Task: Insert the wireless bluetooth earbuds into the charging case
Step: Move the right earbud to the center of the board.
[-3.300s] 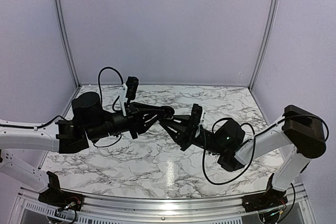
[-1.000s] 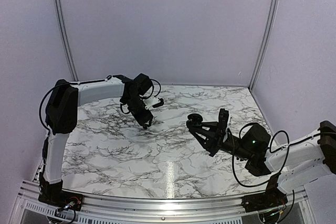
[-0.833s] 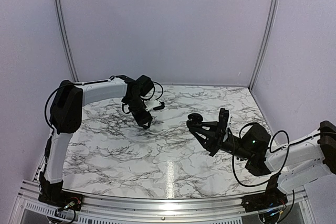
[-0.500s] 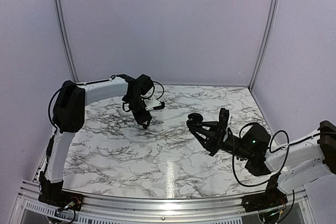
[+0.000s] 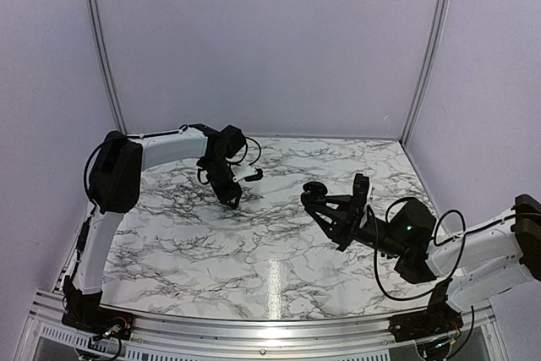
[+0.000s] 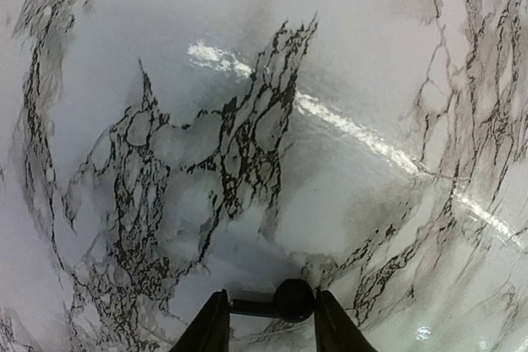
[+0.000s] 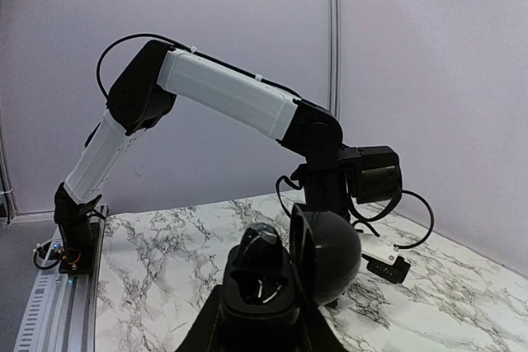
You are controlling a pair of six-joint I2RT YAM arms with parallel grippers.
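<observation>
Left gripper point(image 6: 268, 321) is narrowing its jaws around a black earbud point(image 6: 294, 300), slightly left of centre — whether it is gripping cannot be told; right gripper point(image 5: 325, 208) is clamping the open charging case point(image 7: 272, 274), awaiting insertion.

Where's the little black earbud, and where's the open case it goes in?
black earbud point(image 6: 294, 300), left wrist view, on its round body between the fingers.
charging case point(image 7: 257, 284), right wrist view, on its open lower half.
</observation>
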